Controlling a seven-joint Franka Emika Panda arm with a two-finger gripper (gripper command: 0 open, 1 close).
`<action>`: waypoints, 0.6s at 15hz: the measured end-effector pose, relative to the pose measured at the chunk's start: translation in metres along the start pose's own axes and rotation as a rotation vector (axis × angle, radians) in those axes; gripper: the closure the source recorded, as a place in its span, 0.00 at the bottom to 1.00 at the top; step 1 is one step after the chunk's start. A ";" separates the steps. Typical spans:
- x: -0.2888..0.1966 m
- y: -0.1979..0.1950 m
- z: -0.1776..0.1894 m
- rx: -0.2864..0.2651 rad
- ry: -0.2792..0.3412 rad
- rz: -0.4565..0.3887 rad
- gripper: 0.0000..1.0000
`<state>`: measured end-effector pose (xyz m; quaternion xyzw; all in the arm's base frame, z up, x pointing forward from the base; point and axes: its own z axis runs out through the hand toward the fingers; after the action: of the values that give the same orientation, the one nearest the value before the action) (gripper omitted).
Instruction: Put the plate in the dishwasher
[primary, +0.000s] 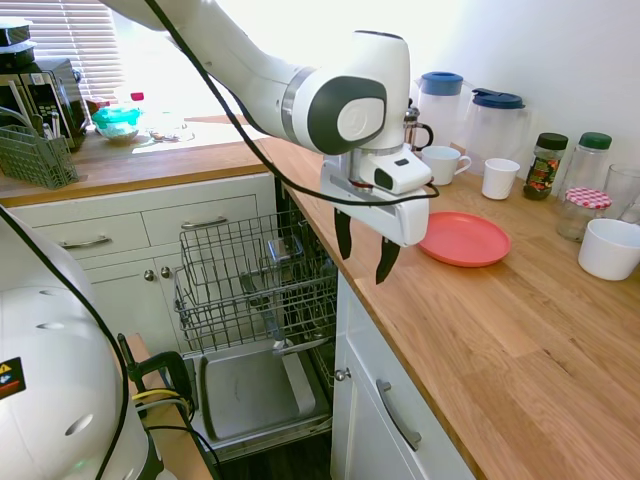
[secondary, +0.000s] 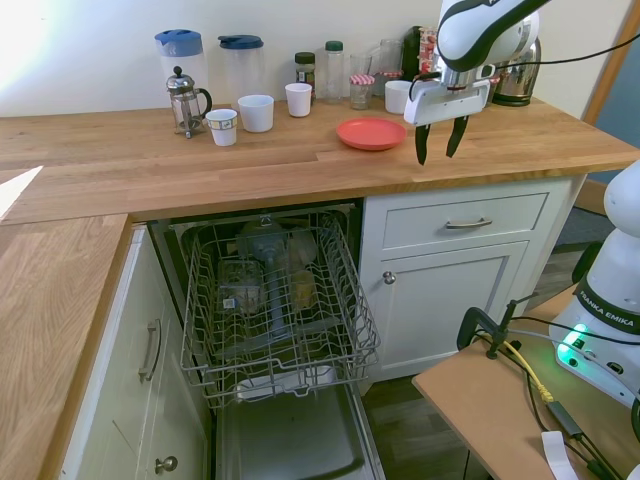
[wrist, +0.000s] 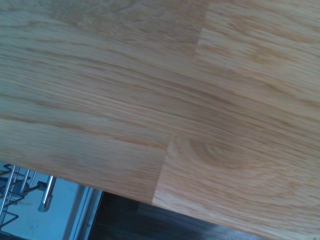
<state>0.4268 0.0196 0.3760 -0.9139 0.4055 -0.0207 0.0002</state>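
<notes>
While the plate (secondary: 371, 133) lies on the worktop (secondary: 150, 160), empty end effector (secondary: 437, 146) beside it, fingers apart.

In the first exterior view we are looking from high beside the arm's base, along the worktop (primary: 520, 340) toward the wall, with the dishwasher (primary: 255, 290) below at left and the gripper (primary: 366, 252) close before us. In the second exterior view we are facing the wall from the room side, farther off, looking down into the dishwasher (secondary: 275, 300) rack, the gripper (secondary: 437, 138) appearing at upper right. Both views are sharing the plate (primary: 463, 239) (secondary: 371, 132), mugs and jugs. In the wrist view we are looking straight down, very near, at the worktop (wrist: 190, 100) edge, a sliver of rack (wrist: 20, 190) showing.
</notes>
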 end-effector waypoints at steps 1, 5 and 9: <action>0.000 0.000 0.000 0.000 0.000 0.000 0.00; 0.016 0.000 -0.013 0.056 0.003 0.053 0.00; 0.061 -0.019 -0.033 0.165 -0.041 0.105 0.00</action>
<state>0.4808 -0.0126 0.4120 -0.8885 0.4496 -0.0352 0.0848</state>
